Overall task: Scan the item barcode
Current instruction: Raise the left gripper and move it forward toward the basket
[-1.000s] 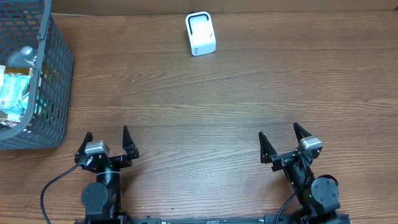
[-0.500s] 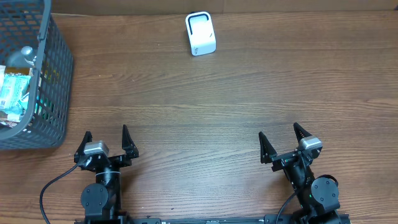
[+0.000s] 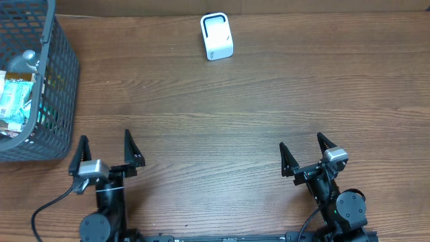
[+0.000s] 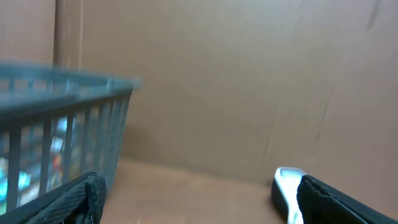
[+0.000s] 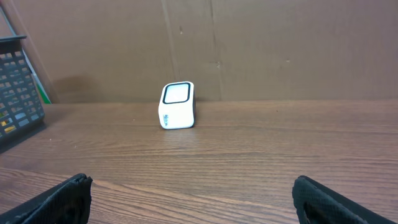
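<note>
A white barcode scanner [image 3: 217, 37] stands upright at the far middle of the wooden table; it also shows in the right wrist view as the scanner [image 5: 176, 106] and blurred in the left wrist view as the scanner [image 4: 287, 191]. Packaged items [image 3: 13, 101] lie inside a grey mesh basket [image 3: 59, 94] at the far left. My left gripper [image 3: 105, 153] stands open and empty near the front left, just right of the basket's near corner. My right gripper [image 3: 306, 153] stands open and empty at the front right.
A brown cardboard wall [image 5: 249, 43] closes off the far side of the table. The basket [image 4: 62, 143] fills the left of the left wrist view. A grey rounded object [image 3: 29, 59] rests on top of the basket's contents.
My left gripper has shifted left and slightly toward the far side, nearer the basket. The right arm, scanner and basket have not moved.
</note>
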`<state>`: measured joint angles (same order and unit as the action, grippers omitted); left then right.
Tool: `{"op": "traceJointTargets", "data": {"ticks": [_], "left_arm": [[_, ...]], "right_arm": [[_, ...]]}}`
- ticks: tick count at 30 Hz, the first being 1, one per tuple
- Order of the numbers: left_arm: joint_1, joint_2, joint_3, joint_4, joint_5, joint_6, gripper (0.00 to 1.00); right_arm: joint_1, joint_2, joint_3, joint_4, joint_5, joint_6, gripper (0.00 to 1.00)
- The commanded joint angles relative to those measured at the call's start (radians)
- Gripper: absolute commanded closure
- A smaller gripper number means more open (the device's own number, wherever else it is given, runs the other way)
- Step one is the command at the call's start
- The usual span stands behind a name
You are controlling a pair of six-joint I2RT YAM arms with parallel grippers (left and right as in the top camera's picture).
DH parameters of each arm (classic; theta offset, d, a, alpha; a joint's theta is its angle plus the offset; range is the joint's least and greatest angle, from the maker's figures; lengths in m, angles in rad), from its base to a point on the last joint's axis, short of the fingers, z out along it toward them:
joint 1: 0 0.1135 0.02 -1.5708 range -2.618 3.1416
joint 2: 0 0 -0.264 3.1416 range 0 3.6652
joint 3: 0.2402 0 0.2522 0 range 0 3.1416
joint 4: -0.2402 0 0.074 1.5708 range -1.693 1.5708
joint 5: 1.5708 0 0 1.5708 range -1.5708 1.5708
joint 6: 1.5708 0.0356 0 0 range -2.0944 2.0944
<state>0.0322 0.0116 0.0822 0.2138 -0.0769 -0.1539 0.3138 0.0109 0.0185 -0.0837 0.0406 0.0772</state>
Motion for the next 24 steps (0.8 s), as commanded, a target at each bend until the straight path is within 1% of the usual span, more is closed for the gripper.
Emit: {"op": "traceJointTargets", "data": {"ticks": [1, 11, 16, 19, 24], "left_arm": [[-0.005, -0.006, 0.086, 0.047, 0.070, 0.019, 0.00], [-0.005, -0.006, 0.212, 0.167, 0.150, 0.014, 0.00], [-0.005, -0.006, 0.229, 0.217, 0.159, -0.029, 0.00], [-0.005, -0.006, 0.229, 0.220, 0.159, -0.049, 0.00], [-0.005, -0.006, 0.229, 0.206, 0.159, -0.049, 0.00]], "right_arm": [[-0.006, -0.008, -0.010, 0.003, -0.002, -0.007, 0.00], [-0.006, -0.008, -0.010, 0.003, -0.002, -0.007, 0.00], [-0.006, -0.008, -0.010, 0.003, -0.002, -0.007, 0.00], [-0.006, -0.008, -0.010, 0.003, -0.002, -0.007, 0.00], [-0.006, -0.008, -0.010, 0.003, -0.002, -0.007, 0.00]]}}
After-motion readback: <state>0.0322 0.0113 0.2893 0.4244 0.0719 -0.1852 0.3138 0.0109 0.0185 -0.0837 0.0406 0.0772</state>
